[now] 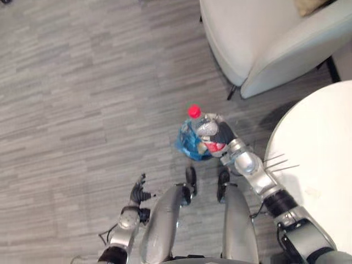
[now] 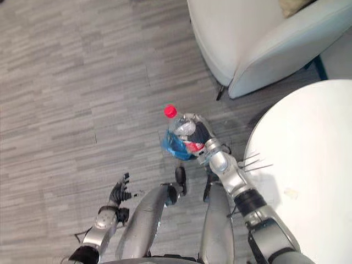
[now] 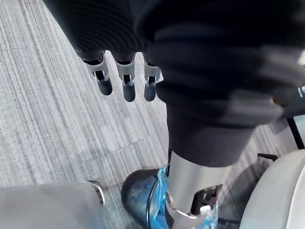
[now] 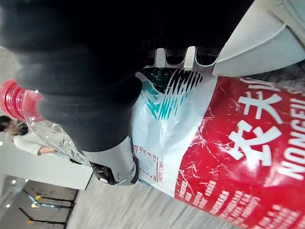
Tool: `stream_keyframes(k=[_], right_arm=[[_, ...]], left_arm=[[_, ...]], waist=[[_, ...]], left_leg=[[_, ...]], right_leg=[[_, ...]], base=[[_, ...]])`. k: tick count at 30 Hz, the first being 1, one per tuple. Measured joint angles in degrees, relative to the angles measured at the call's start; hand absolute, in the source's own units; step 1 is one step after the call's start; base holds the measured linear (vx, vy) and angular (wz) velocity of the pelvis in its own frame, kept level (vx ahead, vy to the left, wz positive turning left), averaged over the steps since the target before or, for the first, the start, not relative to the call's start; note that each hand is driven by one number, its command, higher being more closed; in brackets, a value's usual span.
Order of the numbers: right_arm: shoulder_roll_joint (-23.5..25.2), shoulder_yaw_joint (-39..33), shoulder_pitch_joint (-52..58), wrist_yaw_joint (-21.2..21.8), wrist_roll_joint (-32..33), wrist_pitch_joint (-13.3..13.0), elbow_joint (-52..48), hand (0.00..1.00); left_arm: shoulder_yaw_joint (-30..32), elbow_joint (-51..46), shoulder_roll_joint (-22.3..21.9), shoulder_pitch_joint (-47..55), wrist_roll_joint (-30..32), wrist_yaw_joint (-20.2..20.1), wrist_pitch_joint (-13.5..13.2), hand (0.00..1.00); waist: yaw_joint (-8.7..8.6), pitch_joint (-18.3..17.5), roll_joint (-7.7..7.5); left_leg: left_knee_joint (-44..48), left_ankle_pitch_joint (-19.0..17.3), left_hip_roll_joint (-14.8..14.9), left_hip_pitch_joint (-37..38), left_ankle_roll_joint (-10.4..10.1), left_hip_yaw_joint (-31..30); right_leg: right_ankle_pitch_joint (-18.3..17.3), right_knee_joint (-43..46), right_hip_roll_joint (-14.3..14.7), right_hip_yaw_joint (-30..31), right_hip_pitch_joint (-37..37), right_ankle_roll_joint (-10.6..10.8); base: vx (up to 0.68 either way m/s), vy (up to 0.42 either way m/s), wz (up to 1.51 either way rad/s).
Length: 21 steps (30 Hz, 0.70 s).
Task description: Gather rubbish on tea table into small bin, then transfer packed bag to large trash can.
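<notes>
We hold the bottle in our right hand, fingers curled round its labelled body. Its long axis runs from the palm toward the far left, red cap leading. The blue plastic bag is bunched in the same hand just under it, while our left hand hangs loose-fingered at the near left, well apart.

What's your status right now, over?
Left hand open, low at side. Right hand shut on red-capped bottle, blue bag bunched beneath it, above floor. Armchair ahead, white table beside right arm.
</notes>
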Motion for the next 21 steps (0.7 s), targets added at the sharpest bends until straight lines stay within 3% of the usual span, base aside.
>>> stream_keyframes(k=[4, 10, 17, 18, 21], right_arm=[[0.21, -2.36, -5.58, -3.94, -1.15, 1.29, -4.35, 1.0], [0.14, -6.47, -12.4, -7.43, -0.89, 2.71, -4.24, 1.0], [0.26, -6.14, -14.56, -7.18, 1.26, 3.01, 2.66, 1.0], [0.25, -6.13, -14.57, -7.07, 1.27, 3.18, 3.4, 0.0], [0.22, -5.07, -14.66, -6.06, 1.32, 3.84, 6.64, 0.0]], left_arm=[[2.46, -7.19, -2.32, -3.45, -1.66, 1.24, -1.06, 0.0], [4.23, -10.94, -4.34, -3.87, -2.76, 1.3, -1.0, 0.0], [4.63, -13.02, -4.24, -3.91, -3.87, 1.27, -1.92, 0.0], [4.63, -13.15, -4.24, -3.91, -3.88, 1.27, -2.08, 0.0], [5.18, -13.54, -4.18, -3.96, -4.02, 1.29, -2.18, 0.0]], waist=[[1.26, 2.24, 0.06], [1.86, 3.57, -0.02], [2.8, 3.57, -0.03], [2.95, 3.57, -0.03], [3.12, 3.55, -0.03]], left_leg=[[10.44, -2.91, 4.87, -12.4, 1.38, 3.15], [16.79, -3.86, 5.96, -21.91, 1.41, 3.18], [17.77, -3.87, 6.82, -24.93, 1.43, 4.38], [17.98, -3.89, 6.84, -25.17, 1.46, 4.32], [18.65, -3.95, 6.85, -26.08, 1.57, 3.42]], right_leg=[[-2.52, 9.65, -0.27, -0.26, -12.09, -1.01], [-4.24, 16.39, -1.25, -0.31, -21.39, -1.5], [-4.48, 17.97, -2.05, -0.26, -24.86, -1.75], [-4.59, 18.18, -2.09, -0.32, -25.06, -1.81], [-4.95, 18.57, -2.21, -1.31, -25.23, -2.06]], base=[[-0.13, -0.094, 0.1], [-0.12, -0.021, 0.11], [-0.09, -0.003, 0.06], [-0.07, 0.001, 0.05], [-0.06, 0.003, 0.07]])
